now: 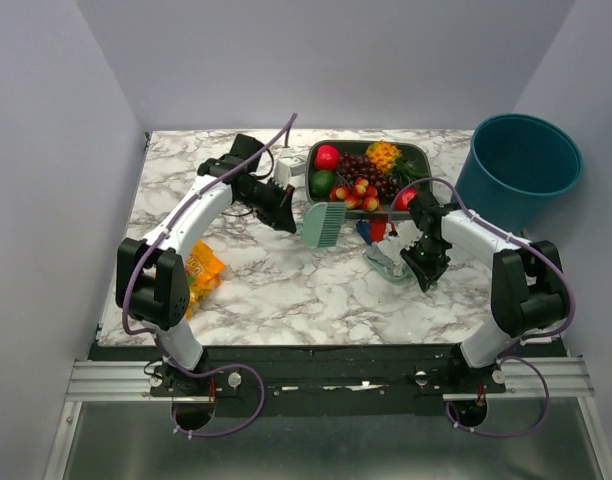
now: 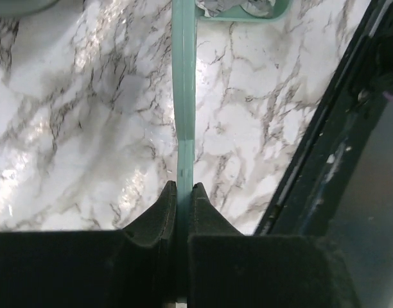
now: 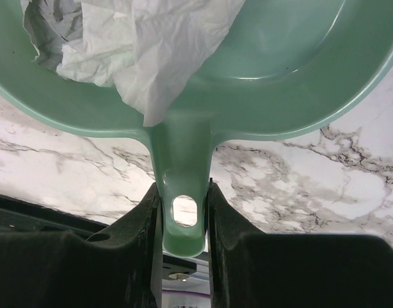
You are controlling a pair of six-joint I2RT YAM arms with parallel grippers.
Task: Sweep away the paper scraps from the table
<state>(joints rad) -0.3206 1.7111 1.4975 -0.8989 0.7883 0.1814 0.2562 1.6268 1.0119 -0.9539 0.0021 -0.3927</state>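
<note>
We are mid-sweep: left pincer (image 2: 183, 194) clenched on the brush (image 1: 322, 225), right pincer (image 3: 182, 196) gripping the dustpan (image 3: 280, 77); next, we judge, the paper scraps (image 1: 376, 229) beside the dustpan need brushing in.

The dustpan (image 3: 293, 83) and the white paper scrap (image 3: 158, 45) in it are cropped at the top edge; the brush (image 2: 183, 96) too.

The front strip of the bench (image 1: 316, 310) lies open between the two arms. In the middle, the green brush (image 1: 323, 225) in the left claw (image 1: 291, 220) and the dustpan (image 1: 384, 262) in the right claw (image 1: 416, 268) leave a narrow gap, where paper scraps (image 1: 372, 230) lie. Behind them the fruit tray (image 1: 411, 150) blocks the way. The teal bin (image 1: 506, 190) closes the right back corner, and the orange snack bag (image 1: 203, 272) lies beside the left arm.
</note>
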